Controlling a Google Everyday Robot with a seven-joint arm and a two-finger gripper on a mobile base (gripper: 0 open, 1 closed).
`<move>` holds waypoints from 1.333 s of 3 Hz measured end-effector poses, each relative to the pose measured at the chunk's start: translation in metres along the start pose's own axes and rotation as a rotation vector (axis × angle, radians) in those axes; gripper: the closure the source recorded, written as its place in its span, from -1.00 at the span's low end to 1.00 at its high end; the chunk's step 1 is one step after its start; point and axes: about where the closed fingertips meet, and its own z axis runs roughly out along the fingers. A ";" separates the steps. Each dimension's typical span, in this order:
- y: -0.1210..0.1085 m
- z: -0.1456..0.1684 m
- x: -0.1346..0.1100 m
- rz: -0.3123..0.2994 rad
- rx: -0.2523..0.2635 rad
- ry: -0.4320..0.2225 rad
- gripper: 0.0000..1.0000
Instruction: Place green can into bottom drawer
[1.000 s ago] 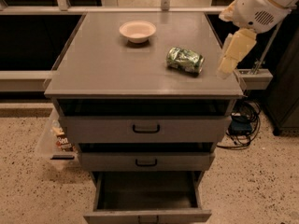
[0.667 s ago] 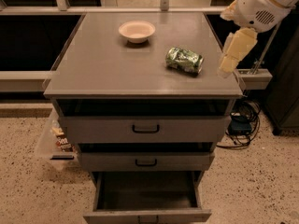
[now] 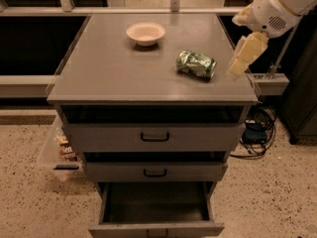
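Observation:
The green can lies on its side on the grey cabinet top, right of the middle. My gripper hangs at the cabinet's right edge, a short way right of the can and apart from it, its cream fingers pointing down. It holds nothing. The bottom drawer is pulled out below the two shallower drawers, and its dark interior shows.
A round cream bowl sits at the back middle of the top. The two upper drawers with black handles are slightly out. A clear bin with snacks stands on the floor at left. Cables lie on the floor at right.

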 end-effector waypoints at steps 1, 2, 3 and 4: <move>-0.024 0.023 -0.010 -0.018 -0.007 -0.088 -1.00; -0.038 0.052 -0.015 -0.017 -0.027 -0.122 -1.00; -0.044 0.077 -0.013 0.000 -0.045 -0.117 -1.00; -0.043 0.107 -0.002 0.039 -0.076 -0.078 -1.00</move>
